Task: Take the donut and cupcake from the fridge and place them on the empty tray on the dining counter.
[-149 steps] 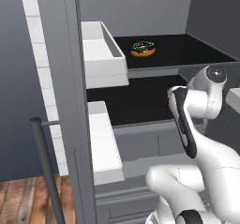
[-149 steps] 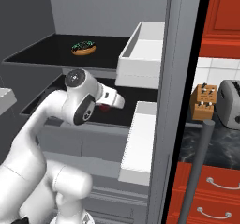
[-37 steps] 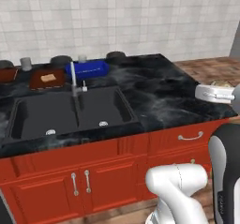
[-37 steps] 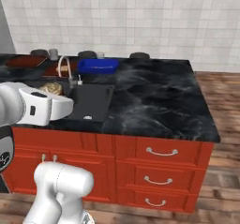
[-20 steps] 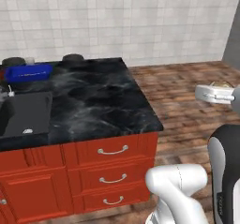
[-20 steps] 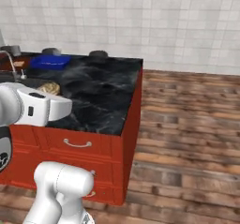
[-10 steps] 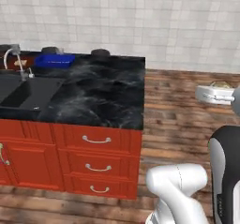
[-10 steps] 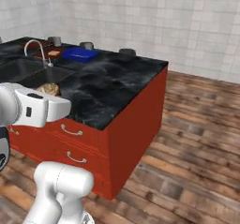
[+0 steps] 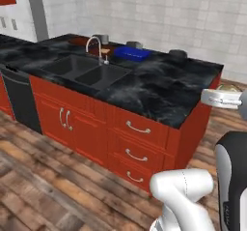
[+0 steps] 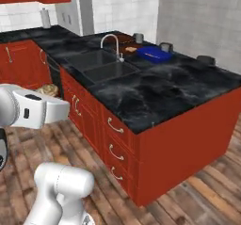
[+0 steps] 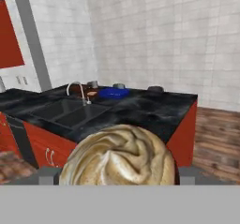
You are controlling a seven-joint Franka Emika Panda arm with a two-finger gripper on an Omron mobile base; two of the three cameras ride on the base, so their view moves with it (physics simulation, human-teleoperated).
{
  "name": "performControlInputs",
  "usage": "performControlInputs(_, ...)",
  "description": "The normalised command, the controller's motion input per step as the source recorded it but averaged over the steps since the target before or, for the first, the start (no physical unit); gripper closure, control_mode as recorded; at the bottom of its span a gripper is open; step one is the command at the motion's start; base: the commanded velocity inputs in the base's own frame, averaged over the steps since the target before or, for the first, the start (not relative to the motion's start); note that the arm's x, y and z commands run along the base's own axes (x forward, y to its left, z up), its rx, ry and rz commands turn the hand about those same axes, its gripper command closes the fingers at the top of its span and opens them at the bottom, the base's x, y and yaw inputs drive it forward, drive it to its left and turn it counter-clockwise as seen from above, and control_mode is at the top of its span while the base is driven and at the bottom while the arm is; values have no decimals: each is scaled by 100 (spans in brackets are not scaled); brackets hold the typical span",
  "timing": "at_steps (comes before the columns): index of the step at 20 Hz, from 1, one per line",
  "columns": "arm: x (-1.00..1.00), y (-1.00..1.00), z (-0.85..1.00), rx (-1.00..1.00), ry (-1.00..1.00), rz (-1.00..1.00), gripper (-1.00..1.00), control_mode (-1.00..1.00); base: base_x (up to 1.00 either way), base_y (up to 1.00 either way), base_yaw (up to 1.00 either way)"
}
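The cupcake (image 11: 119,156) is held between the wide jaws of the gripper (image 11: 117,174), well short of the dining counter (image 11: 154,107), which is seen ahead and lower, with the far end by the blue tray (image 11: 112,93) off to the right.

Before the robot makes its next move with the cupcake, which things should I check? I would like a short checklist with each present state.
1. Pale cream-topped cupcake sits between the end effector fingers: ok.
2. Black marble-patterned dining counter in view: ok.
3. End effector above the counter: not ok, it hangs over the wooden floor.
4. Empty red-brown tray located: cannot tell; a red-brown tray behind the sink has a small bread-like item on it, but whether there is also an empty one is not plain.
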Motion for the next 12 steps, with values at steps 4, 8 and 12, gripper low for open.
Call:
performControlInputs(4,0,0,0,0,0,0,100,100,-1,-23,87)
performControlInputs(8,0,0,0,0,0,0,100,100,-11,-82,62)
performControlInputs(12,0,0,0,0,0,0,100,100,-2,-100,6)
